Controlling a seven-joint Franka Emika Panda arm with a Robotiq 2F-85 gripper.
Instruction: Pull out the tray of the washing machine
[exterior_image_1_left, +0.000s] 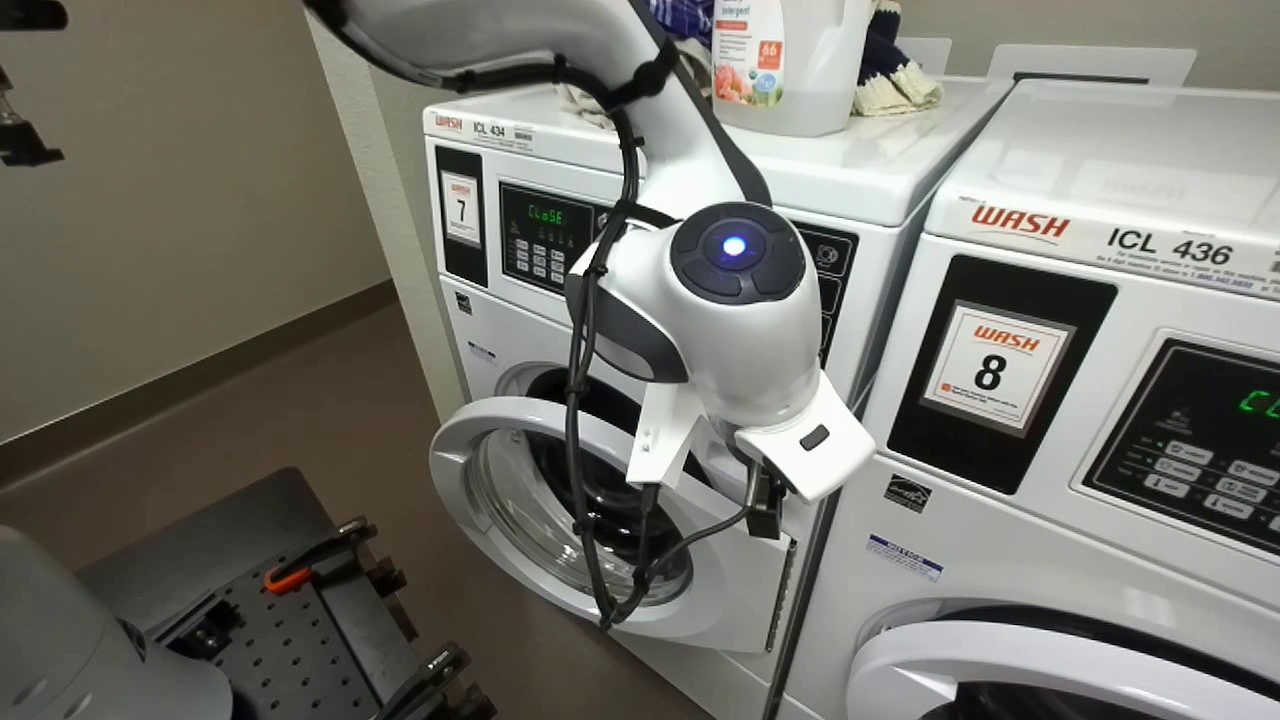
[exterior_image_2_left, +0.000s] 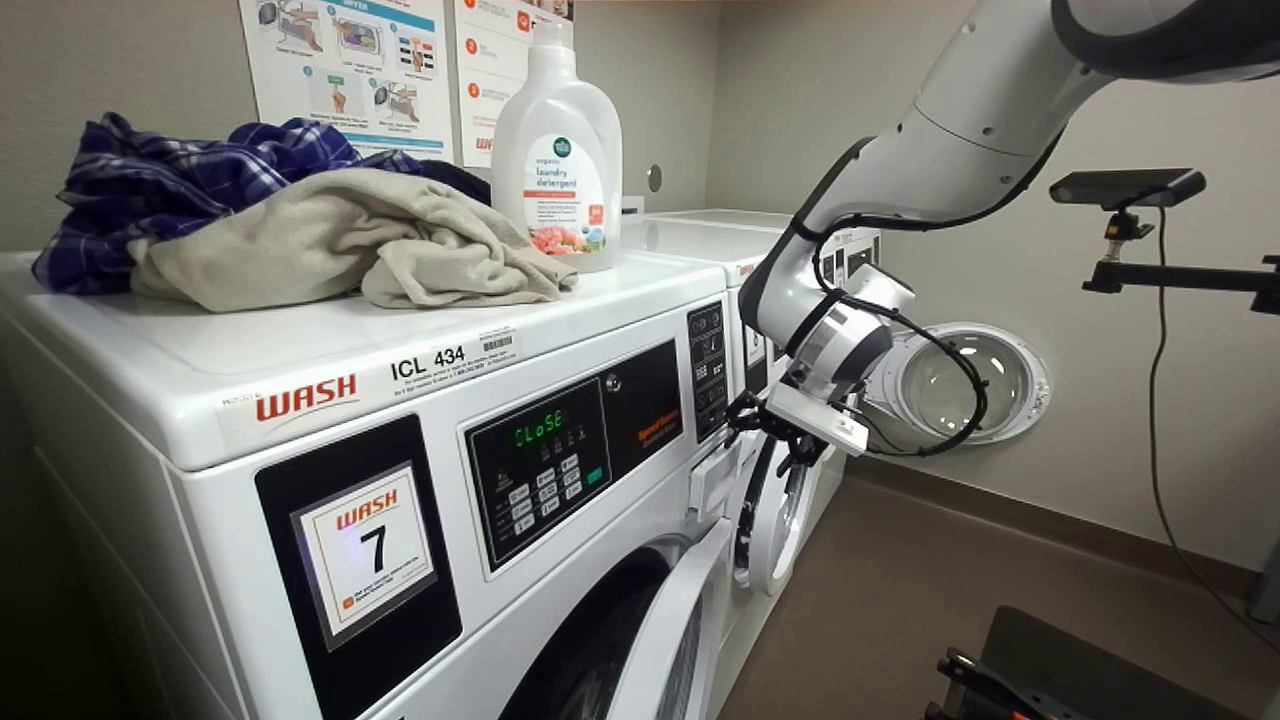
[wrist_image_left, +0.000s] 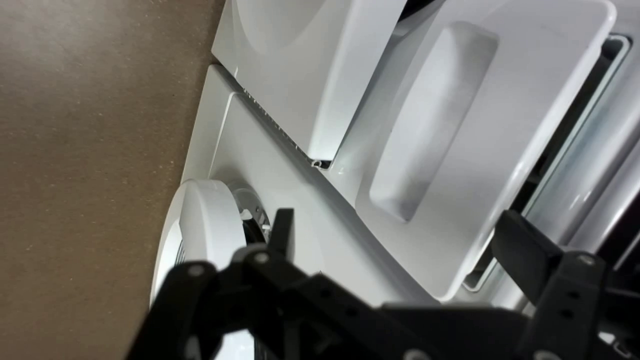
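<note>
White and dark-grey casing covers the arm (exterior_image_1_left: 690, 165), which comes down from above in both exterior views, bends at its wrist (exterior_image_1_left: 755, 345) and tips its end toward the front of washing machine 7 (exterior_image_2_left: 450, 490). A blue light (exterior_image_1_left: 734, 246) glows on top of the wrist. The jaws are spread wide in the wrist view, with part of the tray (wrist_image_left: 462, 200) lying between them there; 1 jaw is at its upper edge, by a dark slot (wrist_image_left: 544, 160), but I cannot tell whether it touches.

The tray sits at the end of the machine's front nearest washing machine 8 (exterior_image_1_left: 1000, 540), below a narrow black panel (exterior_image_2_left: 708, 370), and stands a little out from the face. A shallow hollow (wrist_image_left: 432, 125) is sunk into its front.

In an exterior view black cables (exterior_image_1_left: 577, 385) loop down from the wrist and cross before the open round door (exterior_image_1_left: 520, 530), and the wrist hides most or all of the tray. Washing machine 8 is right alongside, its own door (exterior_image_1_left: 1000, 650) open too, and another round door (exterior_image_2_left: 930, 385) hangs open behind the wrist. On top of washing machine 7, beige cloth (exterior_image_2_left: 300, 240), blue plaid clothes (exterior_image_2_left: 200, 190) and a detergent bottle (exterior_image_2_left: 555, 160) sit close together. A small camera (exterior_image_2_left: 1130, 188) is mounted well apart from the arm, and a black bench (exterior_image_1_left: 290, 650) carries an orange-marked clamp (exterior_image_1_left: 290, 580).
</note>
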